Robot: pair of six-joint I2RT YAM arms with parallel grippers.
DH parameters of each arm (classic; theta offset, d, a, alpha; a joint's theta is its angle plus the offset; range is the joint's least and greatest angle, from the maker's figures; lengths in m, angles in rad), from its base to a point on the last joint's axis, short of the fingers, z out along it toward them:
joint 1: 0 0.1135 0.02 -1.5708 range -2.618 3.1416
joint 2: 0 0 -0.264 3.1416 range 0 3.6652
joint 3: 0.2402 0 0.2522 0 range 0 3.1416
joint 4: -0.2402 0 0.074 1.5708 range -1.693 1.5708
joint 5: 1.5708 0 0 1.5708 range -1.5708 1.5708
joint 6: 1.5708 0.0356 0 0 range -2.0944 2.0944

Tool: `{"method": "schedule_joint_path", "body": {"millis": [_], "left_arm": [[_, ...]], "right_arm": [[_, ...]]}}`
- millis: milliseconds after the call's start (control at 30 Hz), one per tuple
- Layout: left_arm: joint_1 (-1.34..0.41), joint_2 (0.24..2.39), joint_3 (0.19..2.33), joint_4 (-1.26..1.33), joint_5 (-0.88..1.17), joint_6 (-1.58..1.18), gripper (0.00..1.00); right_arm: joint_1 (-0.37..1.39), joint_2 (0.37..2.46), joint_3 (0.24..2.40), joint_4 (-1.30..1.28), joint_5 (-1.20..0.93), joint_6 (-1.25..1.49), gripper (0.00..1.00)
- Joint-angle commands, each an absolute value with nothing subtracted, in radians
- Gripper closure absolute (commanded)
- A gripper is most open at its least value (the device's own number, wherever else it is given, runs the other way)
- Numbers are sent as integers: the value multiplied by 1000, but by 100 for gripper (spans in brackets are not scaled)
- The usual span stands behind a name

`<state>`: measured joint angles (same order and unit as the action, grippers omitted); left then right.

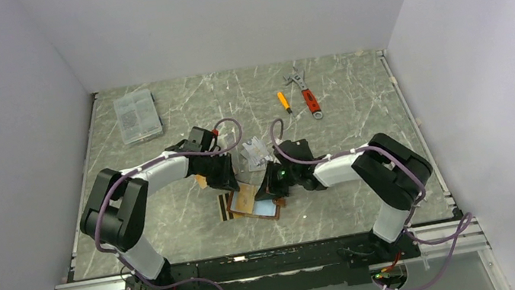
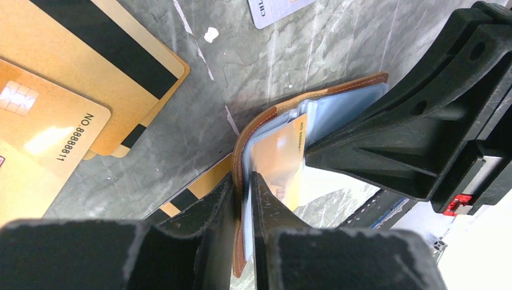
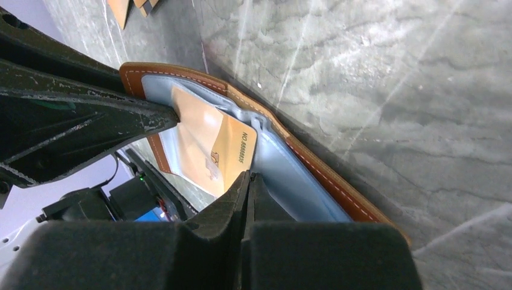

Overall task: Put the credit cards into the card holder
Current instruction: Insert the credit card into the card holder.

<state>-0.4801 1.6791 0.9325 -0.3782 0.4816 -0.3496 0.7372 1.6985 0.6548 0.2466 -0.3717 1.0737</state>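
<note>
Now left pincer (image 2: 243,179) and right pincer (image 3: 248,177) both clamp the card holder (image 2: 329,90) mid-frame, orange card (image 2: 278,158) tucked inside.

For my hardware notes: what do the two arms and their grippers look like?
The left arm and right arm have black joints, white link covers and purple-grey cables. Gripper fingers are black, angular, ribbed; the right gripper carries a red tag.

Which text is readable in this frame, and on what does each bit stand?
"NO:8888811": loose orange-gold card, left wrist view.
"NO 88888..", last digits unsure: sleeved orange card in the card holder.
"CH...", cut off by the frame edge: silver-grey card.
Print in the top view: too small to read.
</note>
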Motion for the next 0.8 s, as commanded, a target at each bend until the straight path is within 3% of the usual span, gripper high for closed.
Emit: {"method": "schedule_joint_path", "body": {"millis": [0, 267, 533, 767], "left_arm": [[-477, 1675, 921, -339, 495, -354, 82], [-515, 1691, 916, -319, 507, -371, 79], [-525, 1678, 932, -325, 512, -363, 61], [-528, 1667, 930, -317, 526, -359, 59]], "right_arm": [[755, 1737, 718, 175, -326, 1038, 100], [780, 1763, 750, 173, -314, 1042, 100], [797, 1778, 780, 199, -307, 1040, 100], [800, 1754, 770, 227, -303, 1034, 100]]}}
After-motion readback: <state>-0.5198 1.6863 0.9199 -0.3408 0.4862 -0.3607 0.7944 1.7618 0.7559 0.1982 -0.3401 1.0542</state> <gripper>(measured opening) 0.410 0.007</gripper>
